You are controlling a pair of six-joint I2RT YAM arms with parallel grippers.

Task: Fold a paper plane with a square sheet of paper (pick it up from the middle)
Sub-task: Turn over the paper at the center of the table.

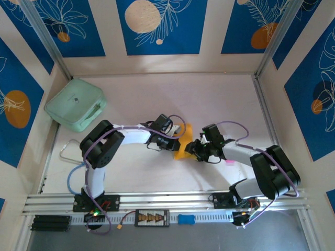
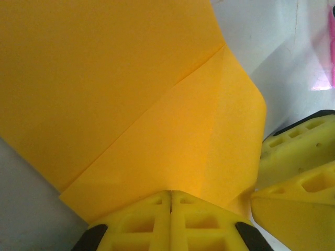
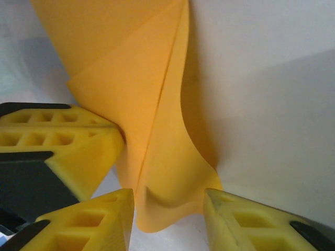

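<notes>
Hanging over the white counter (image 1: 220,104), right of the mint-green rounded case (image 1: 76,110), the thin creased orange-yellow square sheet of paper (image 1: 184,140) looks light, floppy, tearable; grip beside the crease. Left tool (image 2: 170,196) pinches its edge; right tool (image 3: 167,196) straddles it, spread.

No legible text, labels or numbers.

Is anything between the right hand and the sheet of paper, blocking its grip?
Nothing visible does. The right hand is open, with a curled edge of the sheet of paper between its fingers. The left hand pinches the same sheet close beside it.
</notes>
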